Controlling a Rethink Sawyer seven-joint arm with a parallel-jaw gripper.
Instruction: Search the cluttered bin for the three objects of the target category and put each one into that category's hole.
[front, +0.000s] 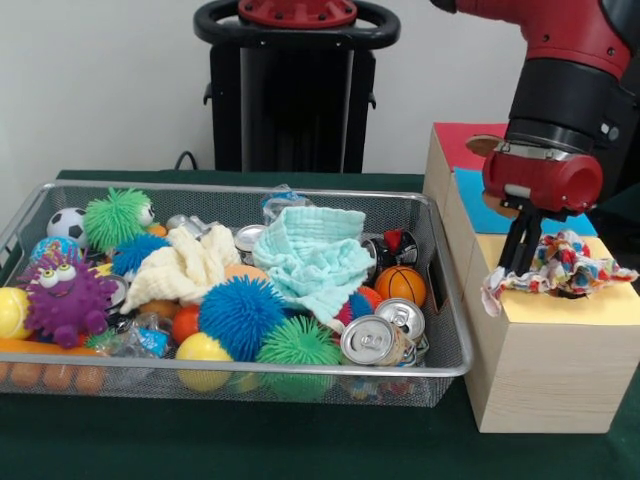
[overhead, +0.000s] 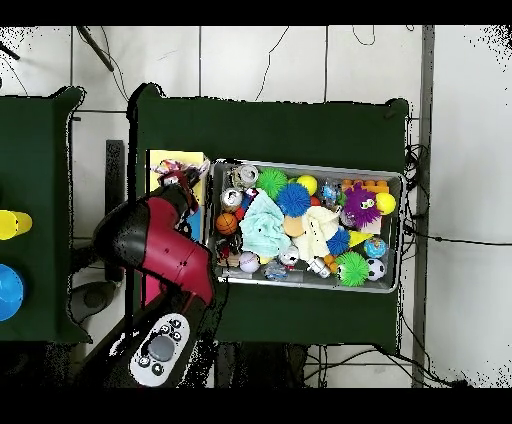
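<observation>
The fabric bundle (front: 562, 262), white with red, blue and yellow patches, lies on the yellow top of the pale wooden box (front: 545, 370), spread loosely with an edge hanging over the box's side toward the bin. The hole in the yellow top cannot be made out; the bundle and the hand cover that area. The hand (front: 520, 262) stands directly over the yellow top, dark fingers (front: 522, 245) pointing down at the bundle's bin-side edge and touching the cloth. Whether the fingers are closed on the cloth or only resting against it cannot be determined.

Beyond the yellow section, the box row shows a blue top (front: 482, 200) and then a red top (front: 462, 140).

The bin (front: 450, 300), a silver wire-mesh basket, sits just beside the box on the green counter (front: 250, 440). Nearest the box it holds an open drink can (front: 370, 340) and a small basketball (front: 400, 285). Farther from the box lie a mint cloth (front: 315, 255), a pale yellow cloth (front: 185, 265), blue (front: 238, 315) and green (front: 297, 345) spiky balls, and, farthest away, a purple spiky toy (front: 65, 295) with eyes.
</observation>
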